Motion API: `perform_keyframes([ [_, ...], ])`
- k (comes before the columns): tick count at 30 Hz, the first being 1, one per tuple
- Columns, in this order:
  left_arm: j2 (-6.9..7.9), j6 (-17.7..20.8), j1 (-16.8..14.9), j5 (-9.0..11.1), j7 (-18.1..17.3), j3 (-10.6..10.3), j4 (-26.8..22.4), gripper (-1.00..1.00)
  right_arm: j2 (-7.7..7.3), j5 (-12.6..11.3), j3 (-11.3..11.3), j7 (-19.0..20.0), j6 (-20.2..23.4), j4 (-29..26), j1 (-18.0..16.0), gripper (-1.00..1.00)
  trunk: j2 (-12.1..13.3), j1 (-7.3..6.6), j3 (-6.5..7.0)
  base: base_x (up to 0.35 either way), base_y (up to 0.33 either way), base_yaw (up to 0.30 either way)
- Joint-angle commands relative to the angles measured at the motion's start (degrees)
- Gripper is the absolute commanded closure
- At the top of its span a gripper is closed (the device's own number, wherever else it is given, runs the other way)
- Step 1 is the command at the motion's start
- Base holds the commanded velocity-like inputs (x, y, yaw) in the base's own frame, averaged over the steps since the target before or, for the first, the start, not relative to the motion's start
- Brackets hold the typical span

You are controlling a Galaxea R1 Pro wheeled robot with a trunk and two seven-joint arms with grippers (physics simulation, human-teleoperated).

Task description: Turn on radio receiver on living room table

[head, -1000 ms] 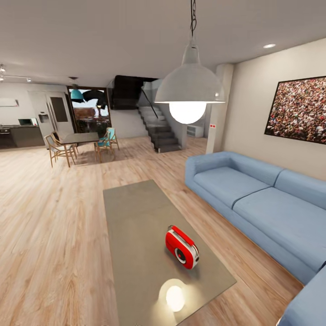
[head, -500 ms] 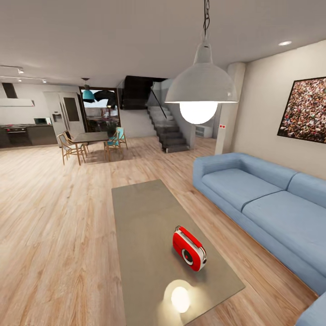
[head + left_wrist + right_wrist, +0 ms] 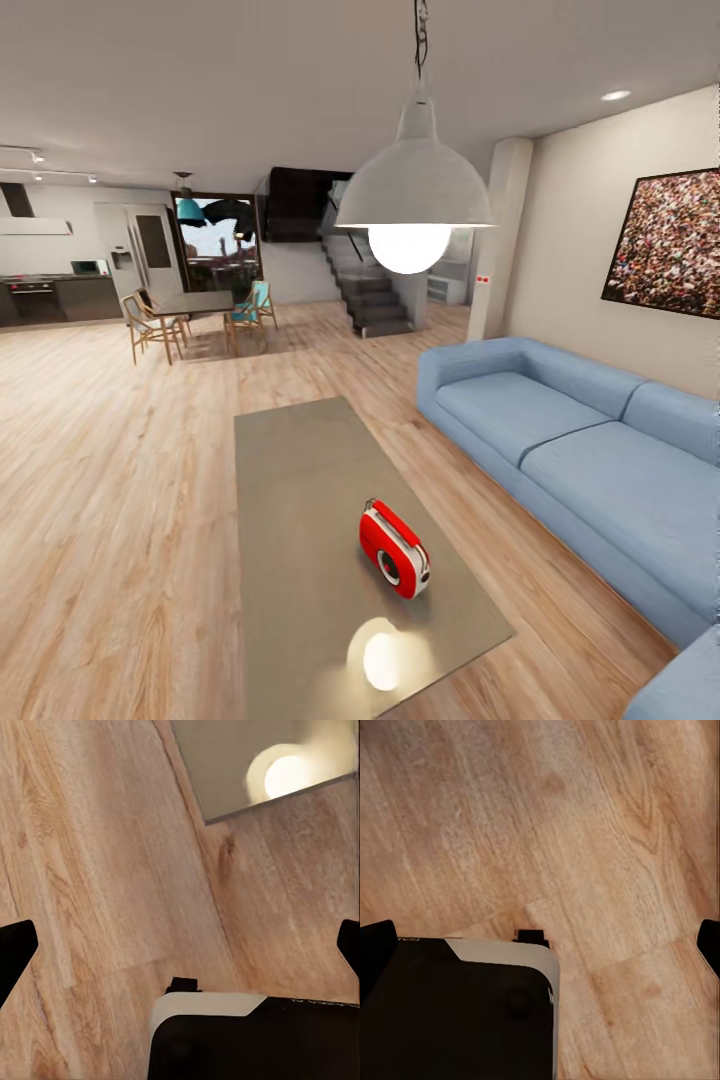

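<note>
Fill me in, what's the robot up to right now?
Nothing is being handled yet. From the head view, the red radio receiver stands untouched toward the near end of the grey coffee table, beside the blue sofa, under the white pendant lamp. Both wrist views look down at the wood plank floor; the left gripper and right gripper are open and empty.

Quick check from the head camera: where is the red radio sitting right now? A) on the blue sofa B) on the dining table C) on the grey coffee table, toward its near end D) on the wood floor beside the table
C: the radio receiver stands on the grey table, toward its near end, just beyond the lamp's bright reflection.
</note>
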Motion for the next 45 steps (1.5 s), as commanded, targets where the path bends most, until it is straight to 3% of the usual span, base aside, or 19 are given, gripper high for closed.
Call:
perform_keyframes([
  [1, 0.0, 0.0, 0.0, 0.0, 0.0, 0.0, -0.02, -1.0, 0.0, 0.0, 0.01, 0.0, 0.0, 0.0, 0.0, -1.0, 0.0, 0.0, 0.0, 0.0, -0.324, 0.0],
  [9, 0.01, 0.0, 0.0, 0.0, 0.0, 0.0, -0.03, -1.0, 0.0, 0.0, -0.01, 0.0, 0.0, 0.0, 0.0, -1.0, 0.0, 0.0, 0.0, 0.0, -0.234, 0.0],
  [40, 0.01, 0.0, 0.0, 0.0, 0.0, 0.0, -0.03, -1.0, 0.01, 0.52, 0.15, -0.02, -0.04, 0.02, 0.0, -1.0, 0.0, 0.0, 0.0, 0.048, -0.003, 0.0],
  [45, 0.01, 0.0, 0.0, 0.0, 0.0, 0.0, -0.01, -1.0, 0.01, 0.53, 0.15, -0.05, 0.0, 0.03, 0.0, -1.0, 0.0, 0.0, 0.0, 0.0, 0.0, 0.206],
])
